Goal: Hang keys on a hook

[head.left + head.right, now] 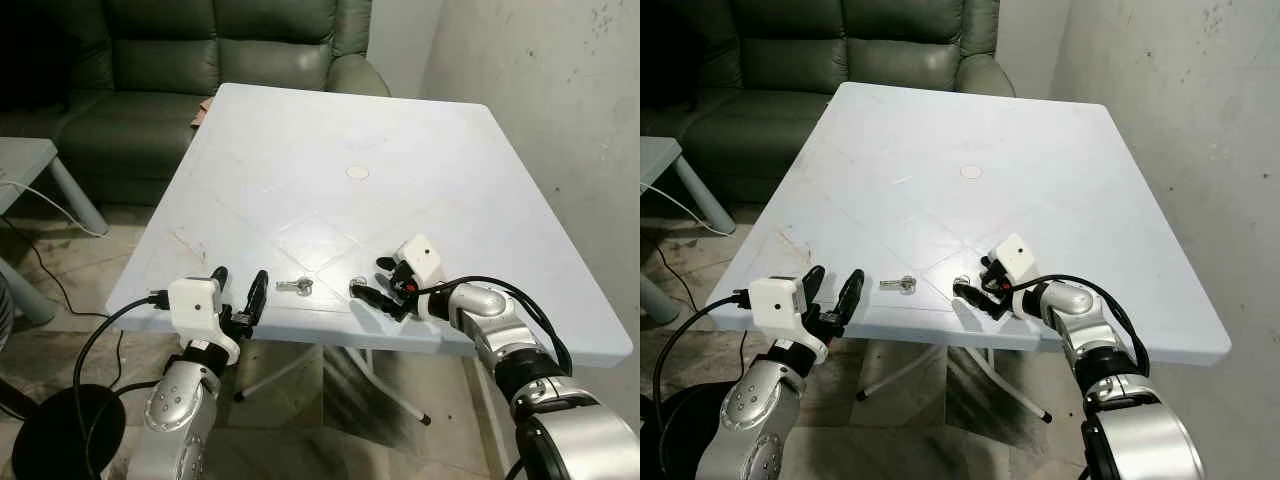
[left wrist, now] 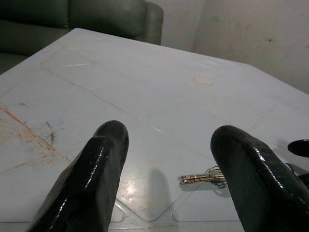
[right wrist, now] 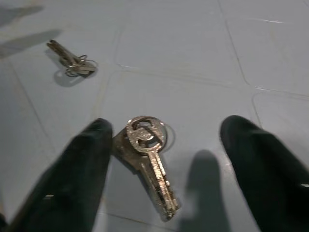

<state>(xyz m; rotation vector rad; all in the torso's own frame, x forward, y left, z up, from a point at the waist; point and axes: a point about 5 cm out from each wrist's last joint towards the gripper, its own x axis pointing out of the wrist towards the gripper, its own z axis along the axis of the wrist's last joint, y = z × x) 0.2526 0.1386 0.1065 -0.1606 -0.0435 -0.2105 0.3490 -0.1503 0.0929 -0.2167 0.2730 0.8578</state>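
Looking down from the head camera, I see a pale blue plastic table (image 1: 420, 160) with two sets of keys near its front edge. The first set of keys (image 3: 147, 154) lies flat on the tabletop between the fingers of the right gripper (image 1: 372, 280); my right wrist view shows the two black fingers spread wide, one on each side of the keys, with the left-hand finger (image 3: 82, 169) just beside the key ring and the other finger well apart from it. I read this gripper as open, holding nothing. The second set of keys (image 1: 295, 286) lies flat on the table between the two grippers, nearer the left one. The left gripper (image 1: 238, 295) sits at the front edge of the table with its fingers (image 2: 96, 179) parted and empty; in my left wrist view the second set appears ahead, closer to one finger than the other, not touched by either. A small round cap (image 1: 357, 172) marks the table's centre. A dark green sofa (image 1: 200, 60) stands behind the table, against a rough white wall (image 1: 560, 100). A black cable (image 1: 100, 340) trails from the left wrist unit toward the floor.
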